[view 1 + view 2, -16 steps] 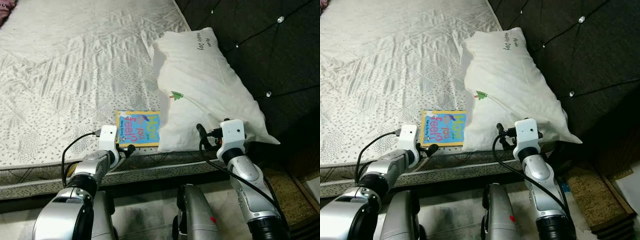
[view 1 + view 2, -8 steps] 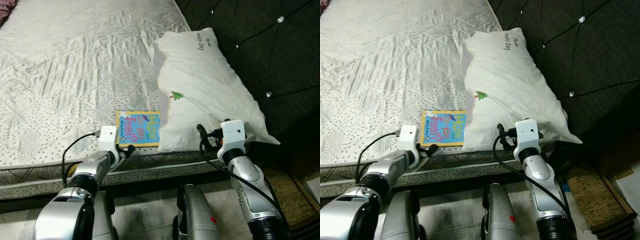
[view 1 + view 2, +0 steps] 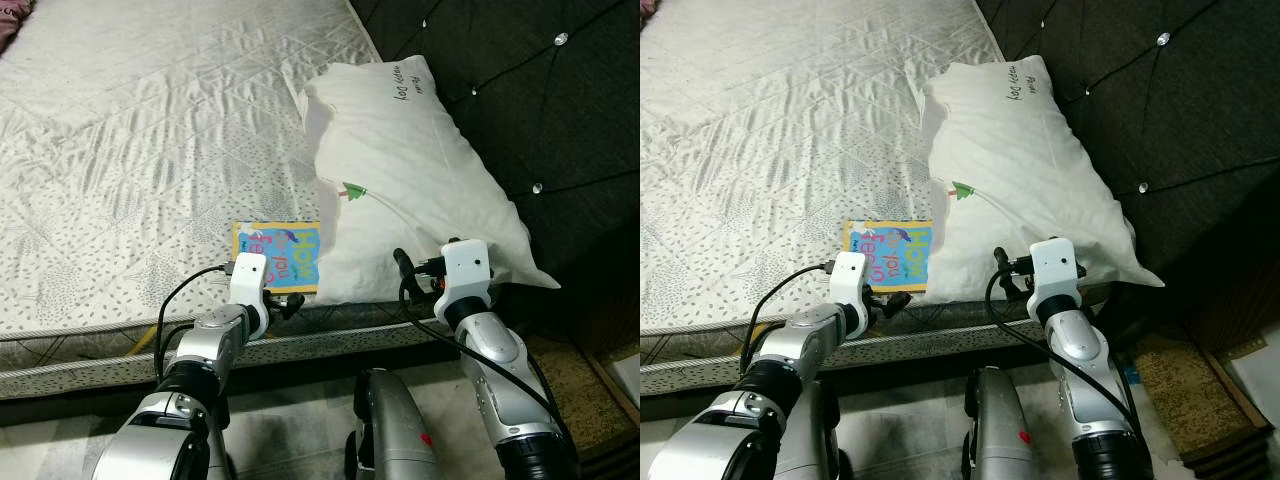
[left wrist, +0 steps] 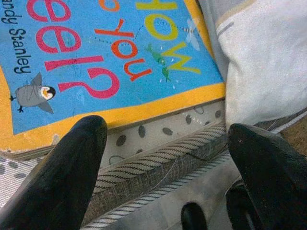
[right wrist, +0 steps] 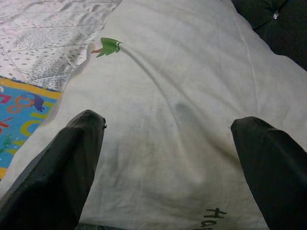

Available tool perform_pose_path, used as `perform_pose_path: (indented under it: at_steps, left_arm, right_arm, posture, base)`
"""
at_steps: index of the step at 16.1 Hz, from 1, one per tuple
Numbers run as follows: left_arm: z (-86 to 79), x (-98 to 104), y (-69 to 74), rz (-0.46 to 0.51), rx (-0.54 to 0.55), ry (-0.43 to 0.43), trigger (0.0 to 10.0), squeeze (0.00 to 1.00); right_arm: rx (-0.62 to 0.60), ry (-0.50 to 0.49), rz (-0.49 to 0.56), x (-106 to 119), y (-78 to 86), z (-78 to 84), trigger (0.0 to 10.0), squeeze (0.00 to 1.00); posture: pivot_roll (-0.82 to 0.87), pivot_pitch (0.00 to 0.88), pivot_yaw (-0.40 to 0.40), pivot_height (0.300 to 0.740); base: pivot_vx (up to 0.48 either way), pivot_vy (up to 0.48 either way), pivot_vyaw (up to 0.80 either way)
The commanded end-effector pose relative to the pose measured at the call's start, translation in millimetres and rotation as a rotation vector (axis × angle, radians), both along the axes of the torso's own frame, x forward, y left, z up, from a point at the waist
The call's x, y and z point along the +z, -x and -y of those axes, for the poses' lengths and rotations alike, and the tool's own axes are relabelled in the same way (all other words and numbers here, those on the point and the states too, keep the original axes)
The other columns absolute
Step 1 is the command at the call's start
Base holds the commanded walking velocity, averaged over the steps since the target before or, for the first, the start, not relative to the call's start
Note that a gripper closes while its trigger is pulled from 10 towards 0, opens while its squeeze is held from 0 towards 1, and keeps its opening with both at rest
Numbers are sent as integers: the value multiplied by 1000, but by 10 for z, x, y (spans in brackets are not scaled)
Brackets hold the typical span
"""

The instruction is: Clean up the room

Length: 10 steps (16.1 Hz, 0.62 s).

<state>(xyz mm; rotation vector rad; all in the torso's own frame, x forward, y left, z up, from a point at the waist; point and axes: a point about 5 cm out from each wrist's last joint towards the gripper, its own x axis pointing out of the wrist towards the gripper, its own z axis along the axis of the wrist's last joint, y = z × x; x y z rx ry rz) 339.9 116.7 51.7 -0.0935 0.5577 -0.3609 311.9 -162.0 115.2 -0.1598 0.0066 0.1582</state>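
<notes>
Hovering left end effector (image 4: 163, 158) spread near book (image 4: 110, 62), mattress (image 3: 150, 130) edge

Blue-yellow book (image 3: 279, 256) flat at mattress edge, touching white pillow (image 3: 410, 180)

A wide bed with a quilted, speckled white mattress (image 3: 150, 150); a dark tufted headboard with silver studs (image 3: 520, 90); pale tiled floor (image 3: 290, 425) below.
</notes>
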Motion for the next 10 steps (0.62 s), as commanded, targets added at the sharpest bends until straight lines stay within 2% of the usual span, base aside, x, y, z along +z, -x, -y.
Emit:
perform_pose_path:
  at_steps: [1,5,10]
  left_arm:
    - [39,-75,43,-37,-20,-15,10000,0]
    - [-41,-154,56,-89,29,-27,10000,0]
    - [-137,-80,-28,-63,65,-64,10000,0]
  right_arm:
    - [-9,-5,3,10,-5,24,10000,0]
    - [-24,2,12,33,6,84,10000,0]
    - [-37,7,14,36,34,117,10000,0]
  posture:
    - [-81,149,-56,575]
    - [-102,142,-46,575]
    - [-109,141,-44,575]
  base:
    - [0,0,0]
    - [0,0,0]
    - [0,0,0]
